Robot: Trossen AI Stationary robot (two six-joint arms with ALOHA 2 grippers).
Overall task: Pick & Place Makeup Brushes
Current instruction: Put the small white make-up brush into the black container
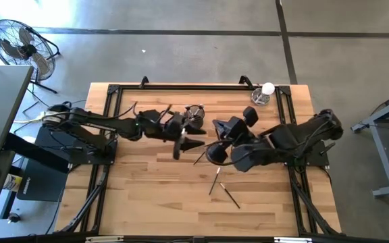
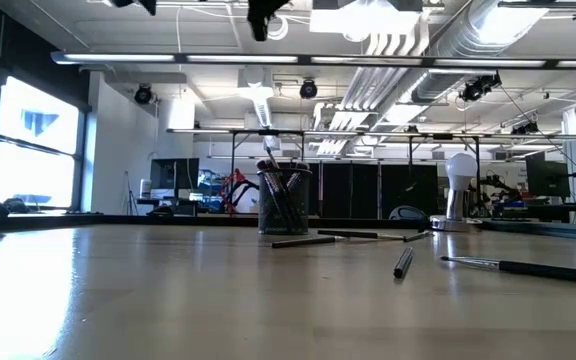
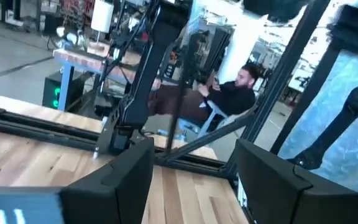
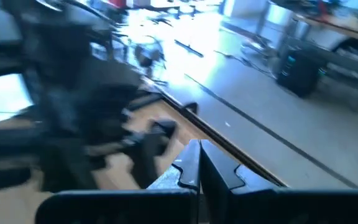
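A small black cup stands at the far middle of the table with several makeup brushes upright in it. More brushes lie flat on the wood: one just in front of the cup and two nearer the front. My left gripper hangs open above the table beside the cup, pointing level, with nothing between its fingers. My right gripper is shut on a thin brush, raised high over the table's middle, to the right of the cup.
A clear glass with a white ball stands at the far right corner. A black frame runs around the table. A fan stands on the floor at the far left. A seated person shows beyond the table.
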